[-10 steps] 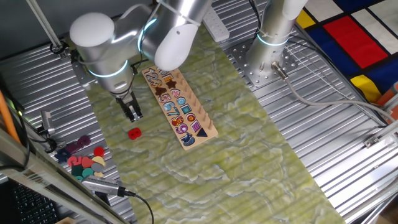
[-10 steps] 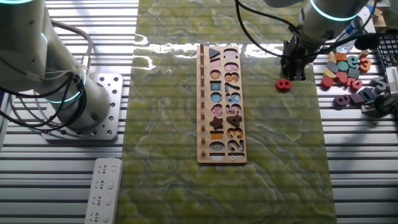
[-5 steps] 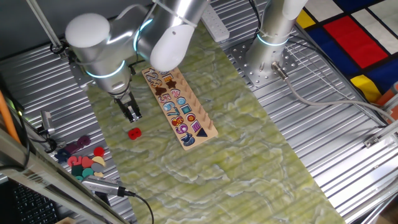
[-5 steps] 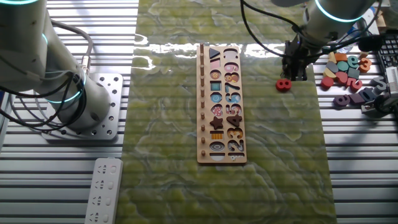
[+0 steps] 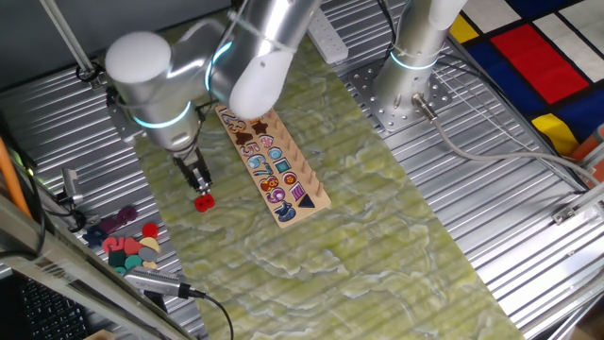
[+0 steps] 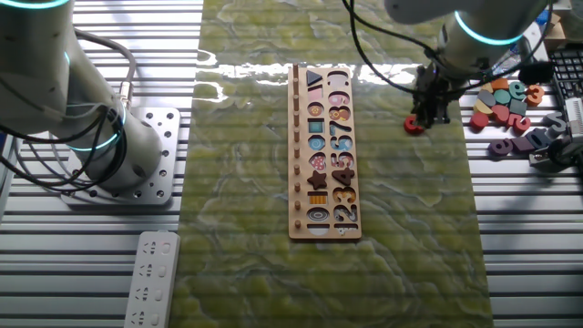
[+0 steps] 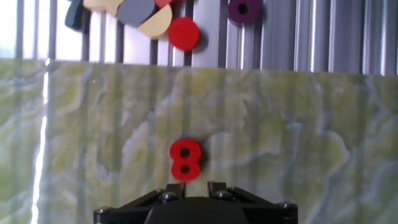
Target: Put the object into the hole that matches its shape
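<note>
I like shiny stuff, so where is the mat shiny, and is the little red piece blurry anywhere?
In the other fixed view, white glare streaks the green mat near its far edge. In the hand view, the red piece is sharp, clearly an 8; the gripper at the bottom is dark. In one fixed view, the piece is small and featureless.

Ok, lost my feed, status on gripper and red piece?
Gripper low over red piece, not gripping. Piece flat on green mat, apart from puzzle board. Nothing in the way.

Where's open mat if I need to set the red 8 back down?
Bare green mat lies between the puzzle board and the mat's right edge, nearer the camera than the red 8 under the gripper. The loose pieces crowd the ribbed table beyond that edge.
</note>
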You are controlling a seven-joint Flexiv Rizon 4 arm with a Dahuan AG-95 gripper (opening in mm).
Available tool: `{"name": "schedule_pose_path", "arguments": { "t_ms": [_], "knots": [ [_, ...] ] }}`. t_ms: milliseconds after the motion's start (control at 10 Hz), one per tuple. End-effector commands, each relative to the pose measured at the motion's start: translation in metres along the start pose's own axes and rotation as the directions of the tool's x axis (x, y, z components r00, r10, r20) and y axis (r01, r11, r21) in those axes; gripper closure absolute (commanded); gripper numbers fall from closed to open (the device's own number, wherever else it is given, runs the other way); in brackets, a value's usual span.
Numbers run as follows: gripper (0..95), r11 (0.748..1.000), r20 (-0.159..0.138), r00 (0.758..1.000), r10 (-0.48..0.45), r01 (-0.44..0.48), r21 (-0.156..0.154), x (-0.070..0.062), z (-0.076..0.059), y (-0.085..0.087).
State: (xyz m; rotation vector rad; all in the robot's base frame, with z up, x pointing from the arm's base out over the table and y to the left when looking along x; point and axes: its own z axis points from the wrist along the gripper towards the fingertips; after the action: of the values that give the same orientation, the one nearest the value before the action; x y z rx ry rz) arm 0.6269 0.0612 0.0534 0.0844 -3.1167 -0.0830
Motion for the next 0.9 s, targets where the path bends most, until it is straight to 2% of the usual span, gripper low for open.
{"name": "schedule_pose_path", "arguments": {
  "t_ms": [100,300,400,900],
  "knots": [
    [76.0,1.000,0.000,1.000,0.007,-0.007,-0.001,-0.006,0.003,0.004],
    [76.0,1.000,-0.002,1.000,0.008,-0.008,-0.001,-0.010,0.007,0.007],
    [57.0,1.000,-0.001,1.000,0.011,-0.011,0.002,-0.011,0.012,0.009],
    [57.0,0.999,-0.001,0.999,0.039,-0.039,0.001,-0.012,0.019,0.009]
  ]
}}
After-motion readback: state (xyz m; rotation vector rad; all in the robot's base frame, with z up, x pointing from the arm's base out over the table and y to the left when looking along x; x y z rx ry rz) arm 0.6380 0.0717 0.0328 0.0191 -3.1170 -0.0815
